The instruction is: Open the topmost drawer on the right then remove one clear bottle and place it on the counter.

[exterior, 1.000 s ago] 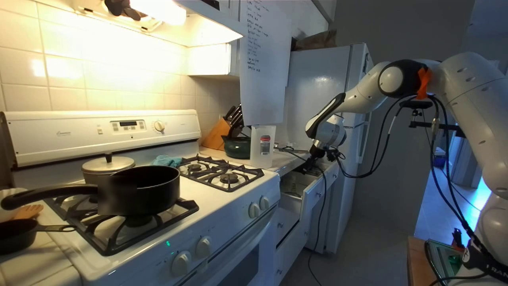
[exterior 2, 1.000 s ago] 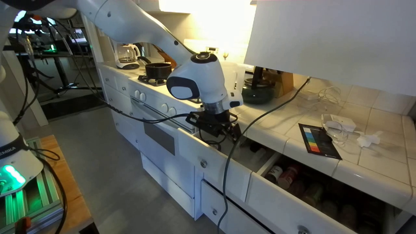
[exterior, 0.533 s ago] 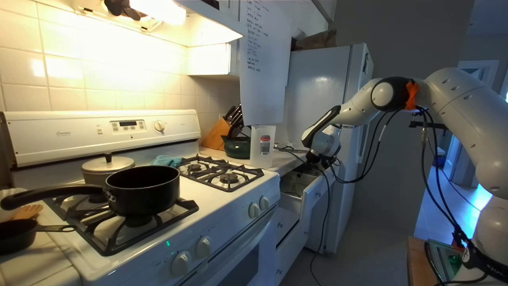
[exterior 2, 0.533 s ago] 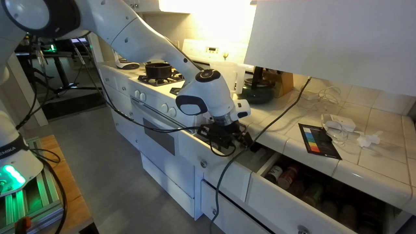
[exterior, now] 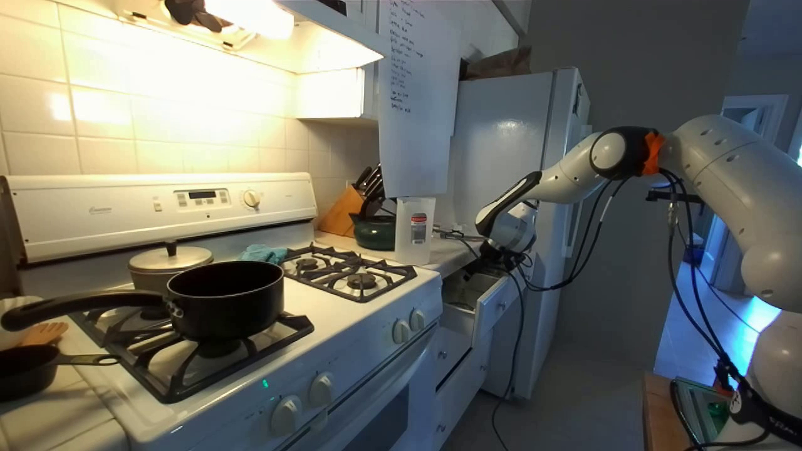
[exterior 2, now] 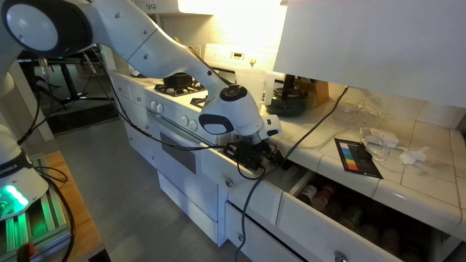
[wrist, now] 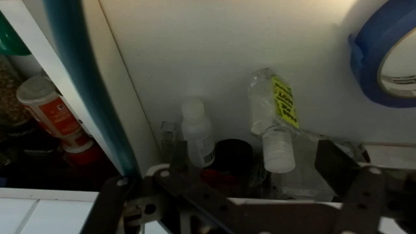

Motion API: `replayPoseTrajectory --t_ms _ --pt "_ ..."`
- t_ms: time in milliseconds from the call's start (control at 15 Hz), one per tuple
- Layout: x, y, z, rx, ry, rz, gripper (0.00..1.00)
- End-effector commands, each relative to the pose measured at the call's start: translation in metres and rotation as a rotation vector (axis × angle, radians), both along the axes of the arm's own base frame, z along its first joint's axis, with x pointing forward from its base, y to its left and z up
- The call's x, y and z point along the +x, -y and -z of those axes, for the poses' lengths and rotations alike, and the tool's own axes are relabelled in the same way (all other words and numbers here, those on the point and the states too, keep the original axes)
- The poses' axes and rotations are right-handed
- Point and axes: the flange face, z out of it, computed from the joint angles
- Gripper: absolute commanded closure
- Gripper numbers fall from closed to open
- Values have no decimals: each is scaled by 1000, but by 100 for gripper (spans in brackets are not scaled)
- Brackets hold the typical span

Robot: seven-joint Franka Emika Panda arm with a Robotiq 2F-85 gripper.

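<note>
In both exterior views the topmost drawer (exterior 2: 251, 191) stands pulled out, with my gripper (wrist: 254, 156) reaching down into it. Inside lies a clear bottle (wrist: 262, 100) with a white cap and a yellow label; its cap end points toward me, between my spread fingers (wrist: 334, 165), with gaps on both sides. To its left is a smaller translucent white bottle (wrist: 198, 138), close to the other finger. My jaws are wide apart and grip nothing. The white tiled counter (exterior 2: 309, 149) runs above and behind the drawer.
A blue tape roll (wrist: 370, 61) and a black round object (wrist: 234, 152) share the drawer. A dark cable (exterior 2: 251, 194) hangs across the drawer front. The neighbouring open drawer holds jars (exterior 2: 322, 198). On the counter lie a colour chart (exterior 2: 356, 158) and a white box (exterior 2: 380, 137).
My arm has come down and shifted slightly, bringing the gripper lower into the drawer. The hanging cable has swung along with it. The jaws have stayed spread.
</note>
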Motion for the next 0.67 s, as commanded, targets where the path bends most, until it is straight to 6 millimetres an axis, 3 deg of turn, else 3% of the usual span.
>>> replayPoseTrajectory --t_ms 0,200,600 --pt "6 -1 15 33 9 2 24" --pt "5 -3 14 56 14 4 36" --pt "1 -5 1 105 61 38 79"
